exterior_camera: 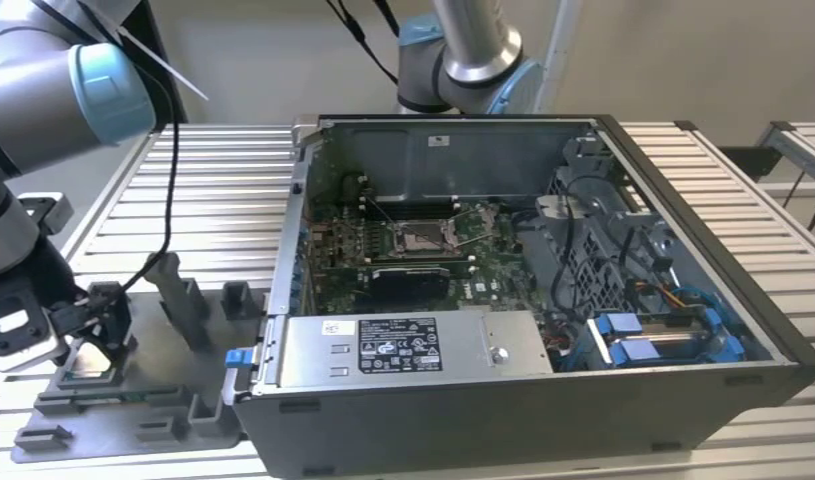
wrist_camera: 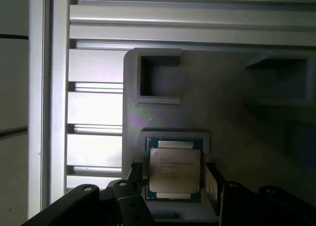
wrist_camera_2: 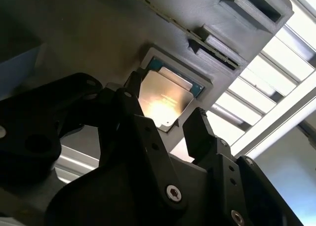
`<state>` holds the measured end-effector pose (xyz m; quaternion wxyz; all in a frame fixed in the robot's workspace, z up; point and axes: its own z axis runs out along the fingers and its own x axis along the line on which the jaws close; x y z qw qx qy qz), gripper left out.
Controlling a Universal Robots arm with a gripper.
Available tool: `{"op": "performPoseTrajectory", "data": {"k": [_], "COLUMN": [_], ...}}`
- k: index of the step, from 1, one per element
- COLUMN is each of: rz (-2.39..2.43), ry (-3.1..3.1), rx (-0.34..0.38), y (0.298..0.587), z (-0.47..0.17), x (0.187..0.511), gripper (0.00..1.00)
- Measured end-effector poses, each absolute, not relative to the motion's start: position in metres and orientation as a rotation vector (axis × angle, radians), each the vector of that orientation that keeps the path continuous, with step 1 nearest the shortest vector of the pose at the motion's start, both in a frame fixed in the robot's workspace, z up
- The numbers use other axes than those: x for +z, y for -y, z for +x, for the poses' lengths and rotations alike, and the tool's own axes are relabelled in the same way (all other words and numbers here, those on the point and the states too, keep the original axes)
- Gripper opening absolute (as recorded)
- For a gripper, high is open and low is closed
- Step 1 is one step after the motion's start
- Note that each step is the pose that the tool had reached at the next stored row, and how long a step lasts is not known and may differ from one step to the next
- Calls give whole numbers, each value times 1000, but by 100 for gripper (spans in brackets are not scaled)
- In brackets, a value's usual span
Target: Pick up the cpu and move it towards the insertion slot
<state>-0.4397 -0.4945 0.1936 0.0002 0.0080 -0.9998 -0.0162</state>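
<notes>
Down at the grey holder, the gripper stands wide, one finger either side of the cpu, which lies silver face up in its pocket (not yet gripped or lifted, I judge). Well apart, inside the open computer case, sits the insertion slot; the whole carry is left.

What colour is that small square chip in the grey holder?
The cpu is silvery with a blue-green rim, best seen in the first wrist view.
</notes>
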Motion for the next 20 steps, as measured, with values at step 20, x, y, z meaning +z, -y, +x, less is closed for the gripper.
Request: {"op": "performPoseTrajectory", "data": {"k": [20], "rz": [40], "ry": [3140], "rx": [-51], "y": [494], "z": [-440], "x": [187], "gripper": [100]}}
